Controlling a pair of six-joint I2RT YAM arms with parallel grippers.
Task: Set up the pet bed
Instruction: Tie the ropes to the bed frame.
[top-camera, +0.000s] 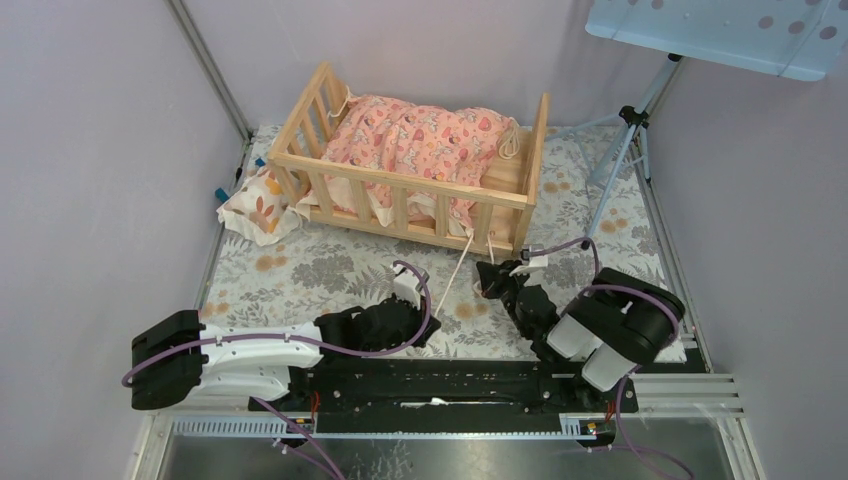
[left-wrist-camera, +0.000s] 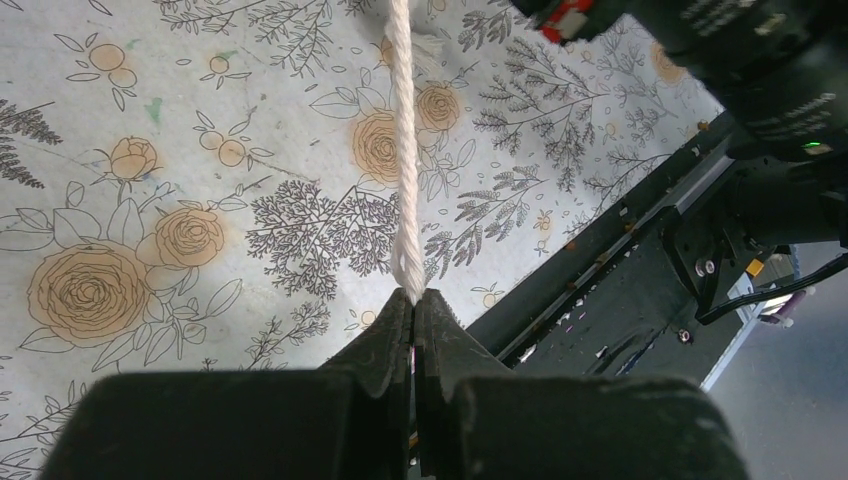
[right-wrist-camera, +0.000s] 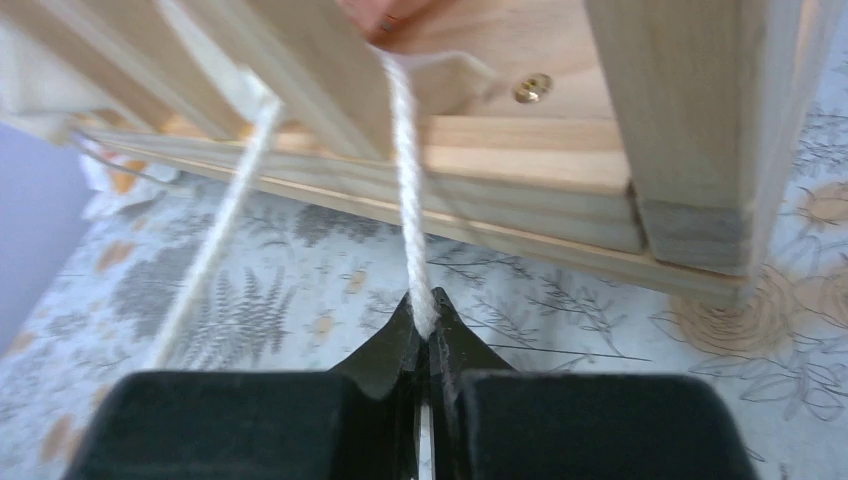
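Clamped tight on a twisted white cord (left-wrist-camera: 405, 150), the left gripper (left-wrist-camera: 412, 296) sits low over the floral tablecloth (left-wrist-camera: 150, 250), and the cord runs straight away from its tips. The right gripper (right-wrist-camera: 428, 308) is likewise closed, pinching a second cord (right-wrist-camera: 405, 200) that comes out between the slats near the front right corner of the pet bed (top-camera: 400, 184). The pet bed stands at the far middle of the table, its slatted rail facing the arms, just beyond the right gripper. A pink patterned cushion (top-camera: 410, 135) fills it. A small leaf-print pillow (top-camera: 258, 205) lies against its left end. A tripod (top-camera: 625, 150) stands off to the right.
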